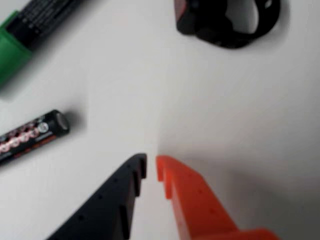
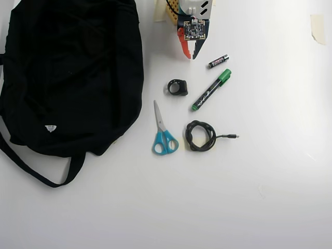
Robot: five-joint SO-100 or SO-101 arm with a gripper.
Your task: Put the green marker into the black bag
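The green marker (image 2: 211, 90) lies slanted on the white table, with its green cap toward the upper right in the overhead view. In the wrist view only its cap end (image 1: 15, 45) shows, at the top left corner. My gripper (image 2: 190, 55) hovers above the table near the top centre, up and to the left of the marker, and is apart from it. Its black and orange fingers (image 1: 151, 162) are nearly together with nothing between them. The black bag (image 2: 72, 72) fills the left side, its straps trailing toward the bottom left.
A black AAA battery (image 2: 218, 61) (image 1: 30, 135) lies just right of the gripper. A small black ring-shaped piece (image 2: 178, 87) (image 1: 227, 22) sits below it. Blue-handled scissors (image 2: 163, 132) and a coiled black cable (image 2: 201, 136) lie lower down. Tape (image 2: 317, 28) sticks at the right edge.
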